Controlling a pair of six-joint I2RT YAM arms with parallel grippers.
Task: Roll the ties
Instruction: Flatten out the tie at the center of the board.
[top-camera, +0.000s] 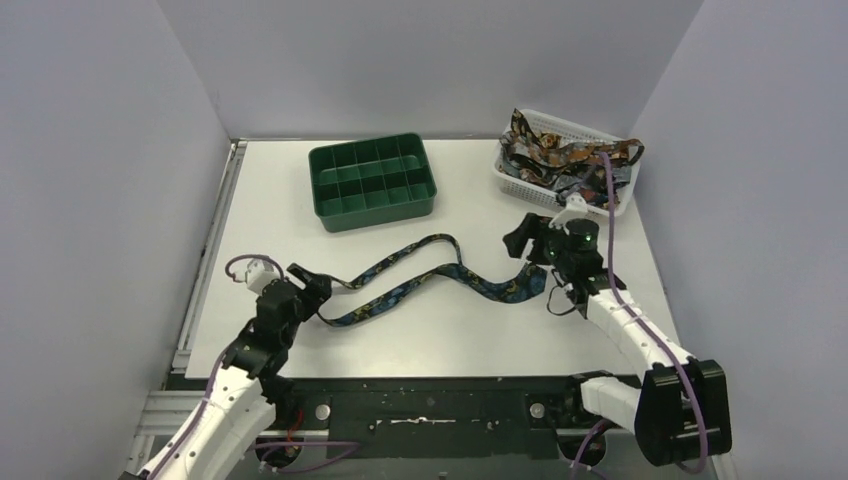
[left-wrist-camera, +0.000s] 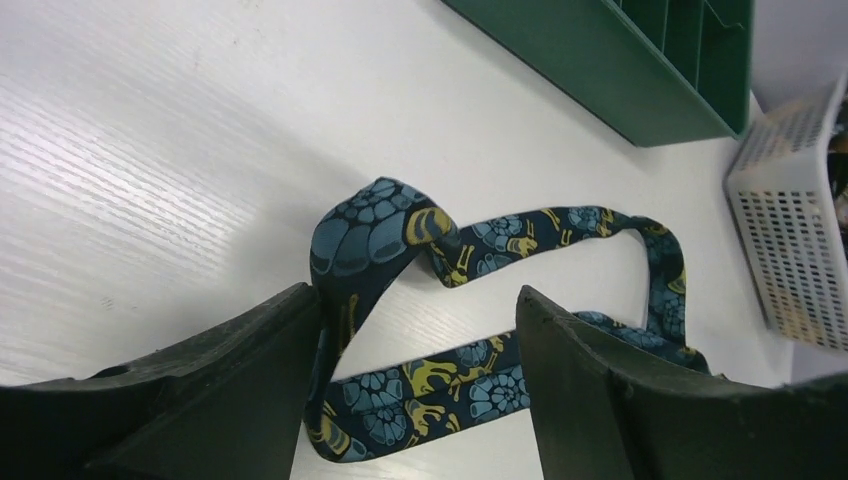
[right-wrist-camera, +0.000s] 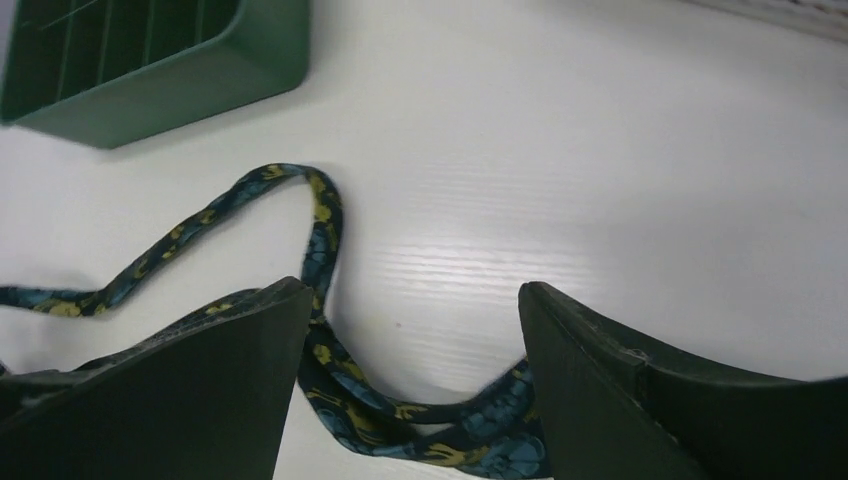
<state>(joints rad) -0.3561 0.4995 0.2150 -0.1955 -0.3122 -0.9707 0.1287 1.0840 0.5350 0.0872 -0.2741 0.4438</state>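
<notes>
One tie (top-camera: 497, 288), dark navy with blue and yellow figures, lies loose on the white table in a wavy loop between the two arms. My left gripper (top-camera: 312, 285) stands open over its folded left end. In the left wrist view the tie (left-wrist-camera: 370, 225) runs between the spread fingers (left-wrist-camera: 412, 300), with its fold against the left finger. My right gripper (top-camera: 520, 245) hangs open over the tie's wide right end. The right wrist view has the tie (right-wrist-camera: 470, 440) curving on the table between that gripper's fingers (right-wrist-camera: 410, 290). More ties (top-camera: 565, 160) are heaped in the basket.
A green compartment tray (top-camera: 380, 212) sits at the back centre, also seen as the tray (left-wrist-camera: 600, 60) and the tray (right-wrist-camera: 170, 70). A white mesh basket (top-camera: 520, 185) stands at the back right, with the basket (left-wrist-camera: 790, 220) at the left wrist view's edge. Walls enclose the table.
</notes>
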